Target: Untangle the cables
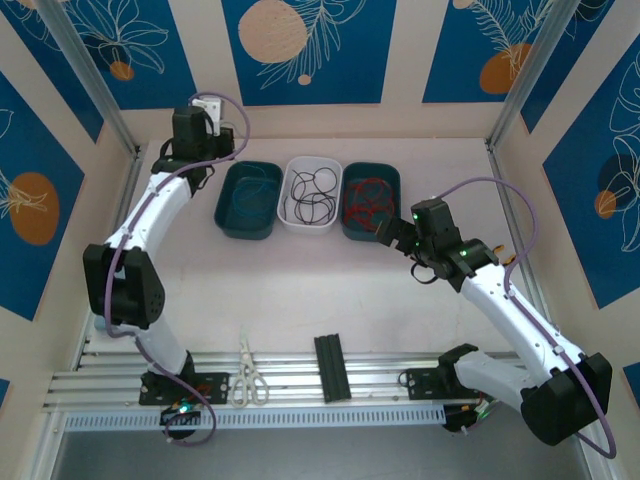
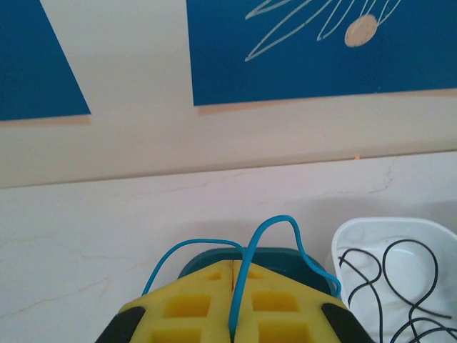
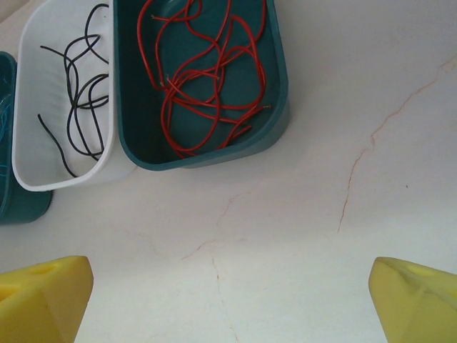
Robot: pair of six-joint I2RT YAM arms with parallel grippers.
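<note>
Near edge, top view: scissors point(image 1: 247, 380) at 7 o'clock and a black block point(image 1: 332, 367) at 6 o'clock are parked on the rail, clear of the work. Right gripper point(image 3: 230, 299) is spread wide with nothing held, hovering over bare table just near of the teal tray point(image 3: 235, 153) at 1 o'clock, where the red cables point(image 3: 203, 93) are coiled. Black cables point(image 3: 82, 93) are kept in the white tray point(image 3: 64, 182) at 12 o'clock. Farthest out, at 11 o'clock, the left gripper point(image 2: 232, 275) is clenched on the blue cable point(image 2: 275, 225), whose loops arc up over the left teal tray point(image 1: 245, 236). Risks, as judged: the thin blue wire could be pulled out of the pads if lifted fast; its free loop could be swung into the white tray and caught in the black wires; the light tray could be dragged if a loop snags its rim; the red tray could be nudged by a low right-arm advance.
</note>
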